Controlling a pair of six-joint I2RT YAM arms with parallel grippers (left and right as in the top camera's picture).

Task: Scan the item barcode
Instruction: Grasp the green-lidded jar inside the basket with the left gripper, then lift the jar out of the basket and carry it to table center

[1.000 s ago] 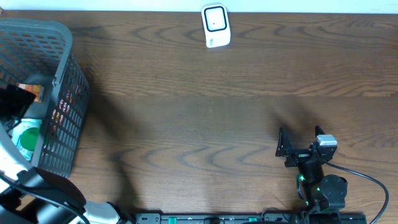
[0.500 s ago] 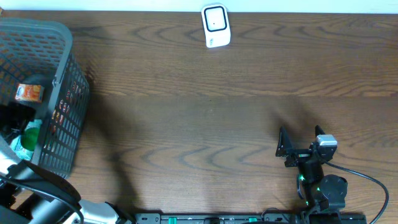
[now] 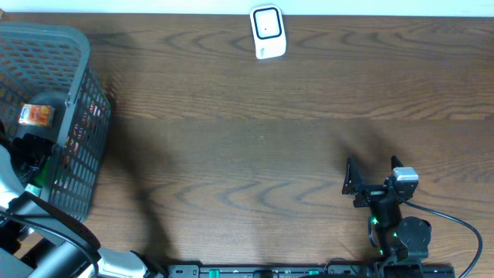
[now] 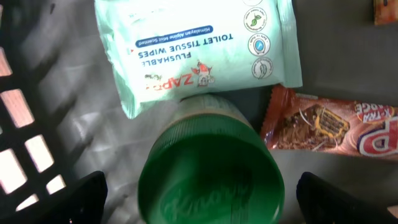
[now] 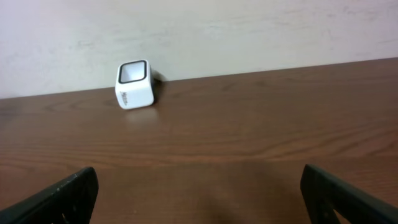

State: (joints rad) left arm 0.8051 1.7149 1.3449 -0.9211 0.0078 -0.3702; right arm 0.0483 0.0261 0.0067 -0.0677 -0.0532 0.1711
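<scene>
My left gripper [image 4: 200, 200] is down inside the grey basket [image 3: 77, 54], open, with one finger on each side of a jar's green lid [image 4: 210, 174] and not touching it. A mint pack of toilet tissue wipes [image 4: 196, 46] lies just beyond the jar, and a brown chocolate bar wrapper [image 4: 329, 127] lies to its right. No barcode shows on any of them. The white scanner [image 3: 268, 32] stands at the table's far edge, also seen as the scanner [image 5: 135, 83] in the right wrist view. My right gripper [image 3: 373, 167] rests open and holds nothing near the front right.
An orange snack packet [image 3: 36, 114] lies in the basket beyond my left gripper [image 3: 31, 150]. The basket's mesh walls [image 4: 25, 143] close in on the left. Bare brown table [image 3: 247, 147] stretches between basket, scanner and right arm.
My left gripper has moved toward the near side of the basket, uncovering the orange packet and coming over the green-lidded jar. The right arm has not moved.
</scene>
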